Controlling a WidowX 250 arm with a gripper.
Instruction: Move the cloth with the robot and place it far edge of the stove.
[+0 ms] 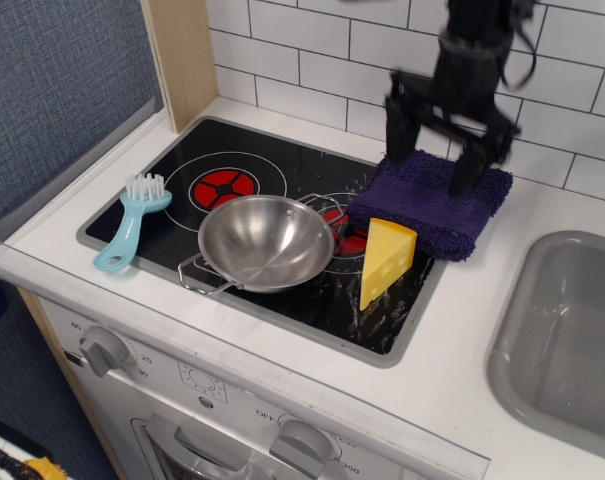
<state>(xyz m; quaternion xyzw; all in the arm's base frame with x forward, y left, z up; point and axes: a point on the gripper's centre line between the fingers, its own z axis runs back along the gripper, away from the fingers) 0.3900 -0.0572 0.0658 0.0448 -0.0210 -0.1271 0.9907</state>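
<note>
The dark purple cloth point(432, 200) lies flat at the far right corner of the black stove point(182, 168), partly over its grey rim and the white counter. My black gripper point(434, 160) hangs just above the cloth's far part, fingers spread apart and empty. One finger point(397, 135) is at the cloth's far left edge, the other point(469, 165) over its right side. The arm rises out of the top of the frame.
A steel bowl point(266, 242) sits mid-stove. A yellow cheese wedge point(384, 262) stands right of it, touching the cloth's near edge. A light blue brush point(134, 222) lies at the left. A grey sink point(570, 338) is at the right; a tiled wall point(312, 60) is behind.
</note>
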